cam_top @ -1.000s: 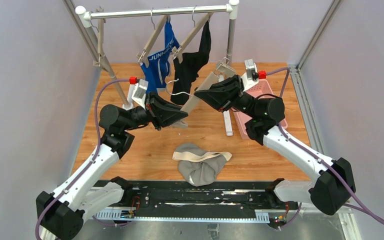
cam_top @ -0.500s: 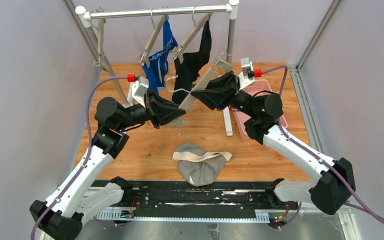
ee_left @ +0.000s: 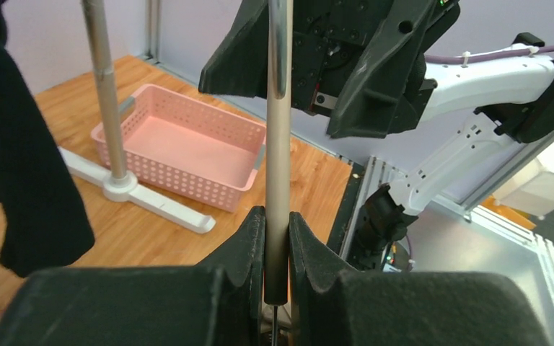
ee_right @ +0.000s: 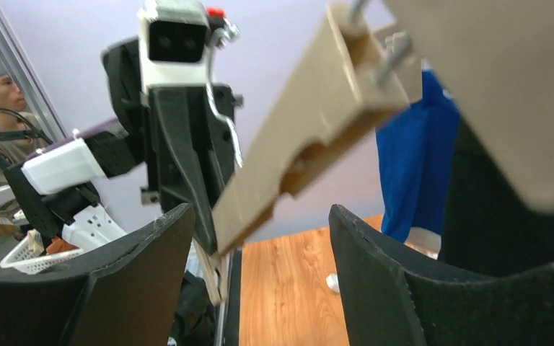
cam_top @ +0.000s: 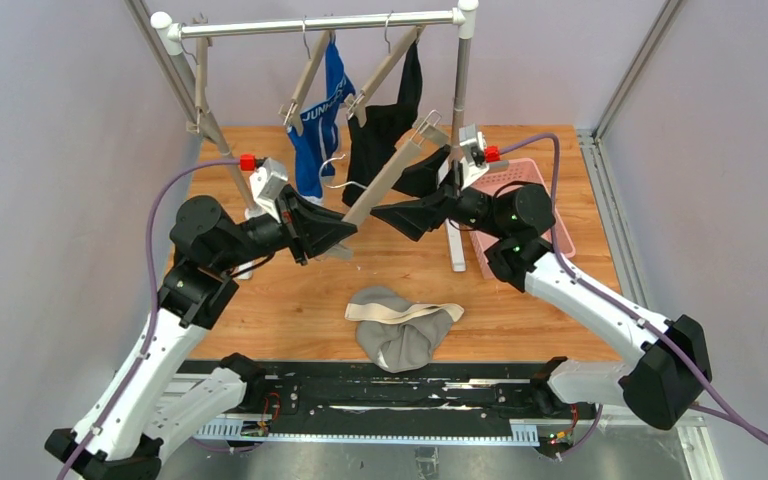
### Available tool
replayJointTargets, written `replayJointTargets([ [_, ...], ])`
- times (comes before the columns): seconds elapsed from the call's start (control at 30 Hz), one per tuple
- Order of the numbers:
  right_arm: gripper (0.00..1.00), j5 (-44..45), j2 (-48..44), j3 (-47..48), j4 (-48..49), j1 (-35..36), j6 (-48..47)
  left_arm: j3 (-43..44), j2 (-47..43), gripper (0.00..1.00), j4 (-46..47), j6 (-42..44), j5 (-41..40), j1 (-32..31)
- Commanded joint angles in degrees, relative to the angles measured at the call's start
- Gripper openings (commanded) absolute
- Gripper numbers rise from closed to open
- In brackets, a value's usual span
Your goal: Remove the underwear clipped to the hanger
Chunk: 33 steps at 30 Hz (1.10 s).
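A wooden table (cam_top: 290, 300) stands between pale lilac walls, with a clothes rack (cam_top: 320, 22) at its far edge.

From above, the blue briefs (cam_top: 315, 140) with white lettering hang from a hanger near the middle of the rack's rail. The black briefs (cam_top: 380, 140) hang just beside them, toward the rack's right post. The grey briefs (cam_top: 400, 330) lie crumpled on the table well in front of the rack, with the pale waistband on top. A loose wooden hanger (cam_top: 385, 175) slants in the air in front of the rack, its clip end raised toward the right post. The left gripper (cam_top: 345, 228) is clamped on its lower end. The right gripper (cam_top: 390, 200) sits at the hanger's middle with its jaws spread wide. A pink basket (cam_top: 532, 176) stands just right of the rack's right foot.

The left wrist camera shows its own fingers (ee_left: 249, 245) pinched tight on the hanger's pale bar, which rises straight up the view. Higher up, the right gripper's black jaws stand parted on either side of that bar. The rack's right post and white foot stand to the left, with the basket just behind them and the black briefs at the left edge.

The right wrist camera shows its two black fingers (ee_right: 151, 252) far apart. The hanger's wooden clip end crosses the gap between them, and no contact with either shows. The left gripper is beyond it. The blue briefs hang behind on the right, with black cloth beside them.
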Motion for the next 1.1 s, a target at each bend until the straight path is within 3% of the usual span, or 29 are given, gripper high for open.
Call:
replayJointTargets([
  [0.0,0.70,-1.5,-2.8,-0.8,-11.2,1.1,-8.4,5.8,-3.9,0.00,-12.6,7.5,-6.0,0.0],
  [0.17,0.70,11.7,-8.2,-2.2,-38.6,6.6,-26.6,10.2,-9.7,0.00,-29.3,11.8,-18.7,0.0],
  [0.33,0.71,30.9,-9.0,-4.5,-53.5,14.1,-36.1,15.6,-14.6,0.00,-43.1,13.0,-29.8,0.0],
  [0.5,0.70,36.8,-5.6,-9.1,-56.4,17.3,-34.3,21.0,-15.1,0.00,-53.8,8.9,-40.6,0.0],
  [0.7,0.70,36.3,-0.7,-12.7,-54.7,18.7,-30.4,22.5,-12.5,0.00,-62.8,7.2,-58.9,0.0],
  [1.07,0.70,39.4,15.8,-6.1,-62.1,23.4,-31.8,19.2,-5.5,0.00,-59.1,10.5,-68.1,0.0],
])
